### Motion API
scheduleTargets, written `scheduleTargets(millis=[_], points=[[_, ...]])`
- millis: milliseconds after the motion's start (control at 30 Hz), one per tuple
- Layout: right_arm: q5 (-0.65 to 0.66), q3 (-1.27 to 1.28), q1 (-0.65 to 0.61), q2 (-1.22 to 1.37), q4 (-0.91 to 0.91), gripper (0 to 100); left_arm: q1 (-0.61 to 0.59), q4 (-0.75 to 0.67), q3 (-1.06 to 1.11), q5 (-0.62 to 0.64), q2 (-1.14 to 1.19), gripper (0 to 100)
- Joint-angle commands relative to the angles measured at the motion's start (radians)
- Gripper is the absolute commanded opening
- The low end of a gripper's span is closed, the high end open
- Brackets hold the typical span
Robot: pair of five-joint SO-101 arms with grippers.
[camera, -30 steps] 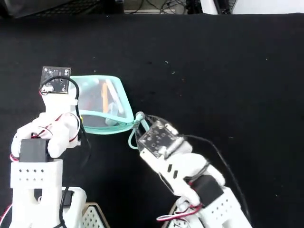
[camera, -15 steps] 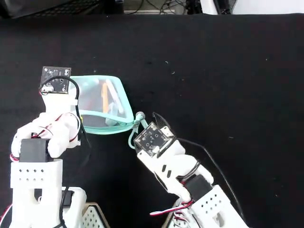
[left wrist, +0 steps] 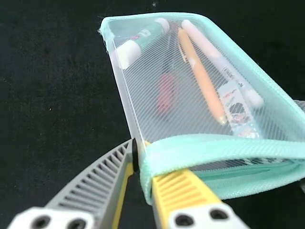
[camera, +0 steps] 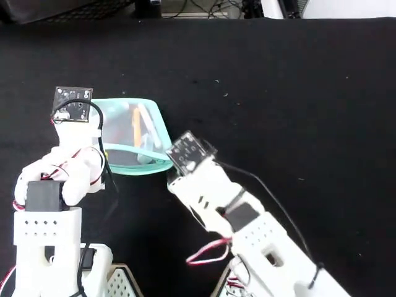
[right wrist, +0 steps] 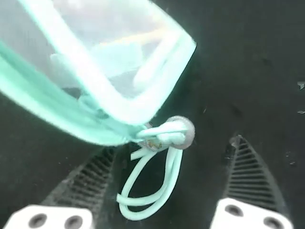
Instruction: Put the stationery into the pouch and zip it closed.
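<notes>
High view: translucent teal mesh pouch [camera: 117, 120] lies on black table cloth [camera: 278, 93], between the two arms.
Left wrist view: left gripper [left wrist: 139, 160] clamped onto the pouch's teal edge; slim orange pen [left wrist: 202, 78] inside.
Right wrist view: right gripper [right wrist: 174, 148] spread wide, empty, straddling looped teal cord zipper pull [right wrist: 152, 191].

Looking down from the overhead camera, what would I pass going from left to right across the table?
Left arm → teal mesh pouch → right arm.
</notes>
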Motion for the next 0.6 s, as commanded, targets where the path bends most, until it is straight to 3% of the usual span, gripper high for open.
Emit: scheduleTargets(millis=[0, 133, 567], points=[[0.046, -0.076, 0.029, 0.07, -0.028, 16.5, -0.002, 0.002, -0.038, -0.011, -0.002, 3], [0.14, -0.074, 0.068, -0.019, -0.021, 0.8, 0.002, 0.002, -0.038, -0.009, -0.002, 3], [0.14, -0.054, 0.06, -0.631, 0.308, 1.4, 0.004, 0.0, -0.038, -0.008, 0.0, 3]])
